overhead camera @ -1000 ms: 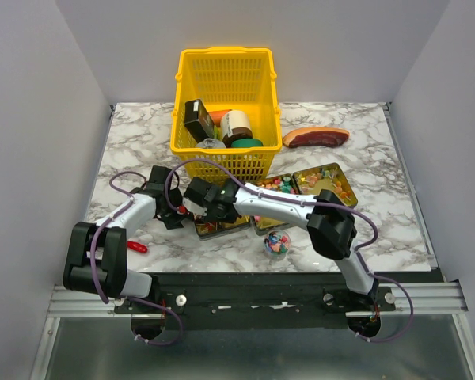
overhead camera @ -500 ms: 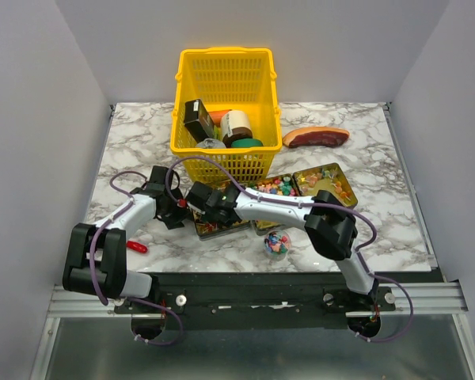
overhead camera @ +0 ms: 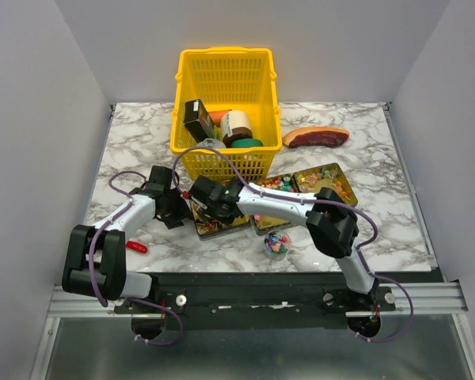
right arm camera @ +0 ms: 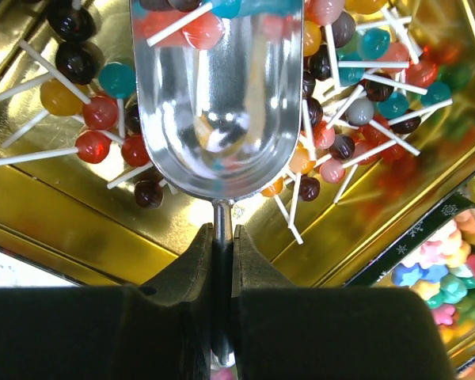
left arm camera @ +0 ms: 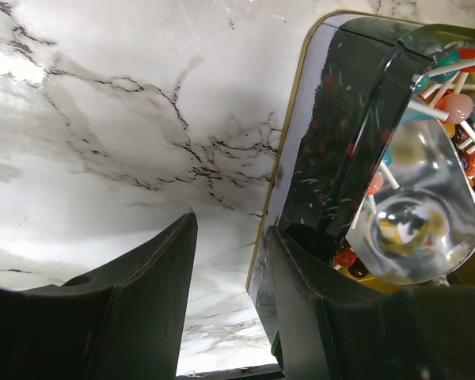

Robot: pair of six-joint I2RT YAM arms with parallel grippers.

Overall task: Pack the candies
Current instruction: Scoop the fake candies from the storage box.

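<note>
Right gripper [right arm camera: 223,237] tight on scoop handle [right arm camera: 222,212]

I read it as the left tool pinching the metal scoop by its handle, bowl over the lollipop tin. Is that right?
No. It is the right tool, not the left, that pinches the metal scoop by its handle, bowl over the lollipop tin; the right wrist view shows it. The left tool stands part open outside that tin's wall.
</note>
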